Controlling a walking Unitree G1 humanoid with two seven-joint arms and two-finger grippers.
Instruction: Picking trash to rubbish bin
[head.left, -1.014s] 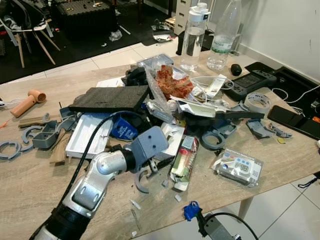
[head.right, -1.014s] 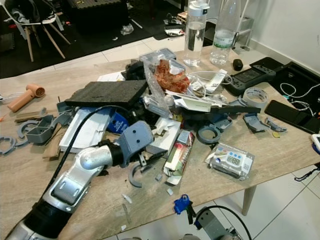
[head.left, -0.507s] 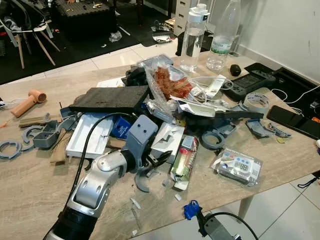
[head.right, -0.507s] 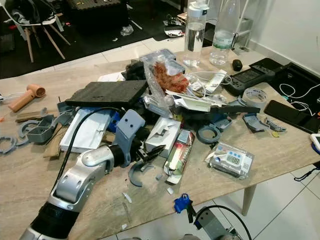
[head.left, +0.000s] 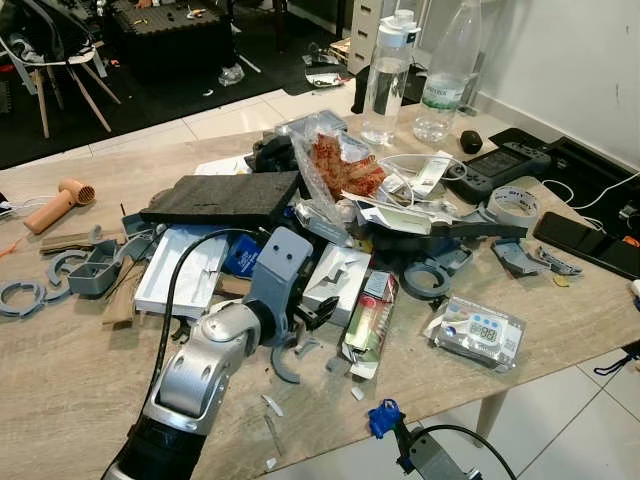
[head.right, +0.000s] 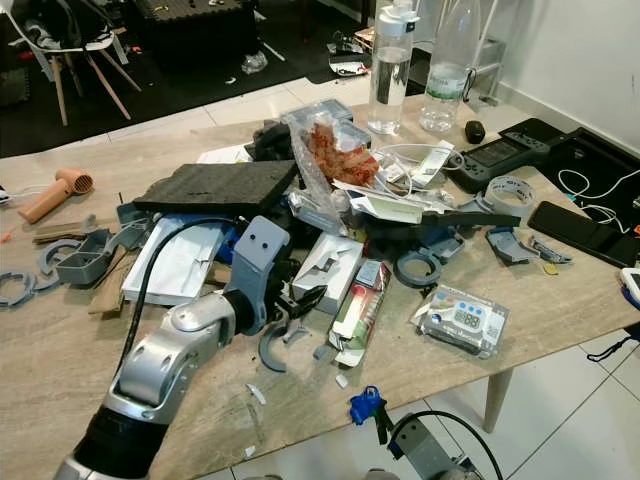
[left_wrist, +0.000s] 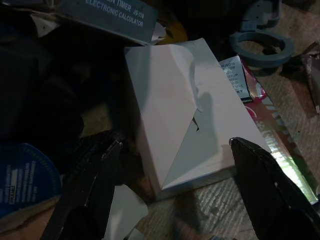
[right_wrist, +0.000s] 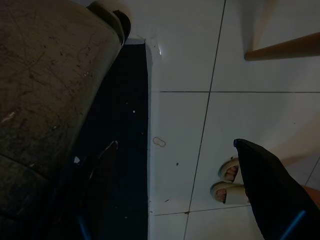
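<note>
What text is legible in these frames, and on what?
"ELECTRONIC CALCULATOR", with a partly cut "TIMER" above it: grey-blue box, left wrist view.
Fine print on the blue round label: too small to read.
Print on the snack wrapper: too small.
Bottle label and timer pack: blurred.

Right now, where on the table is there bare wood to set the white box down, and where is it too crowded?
Bare wood lies along the near edge of the table, left of the left gripper, and on the far left behind the foam slab. A smaller patch sits near the timer pack. The middle, around the white box and snack bag, is crowded.
</note>
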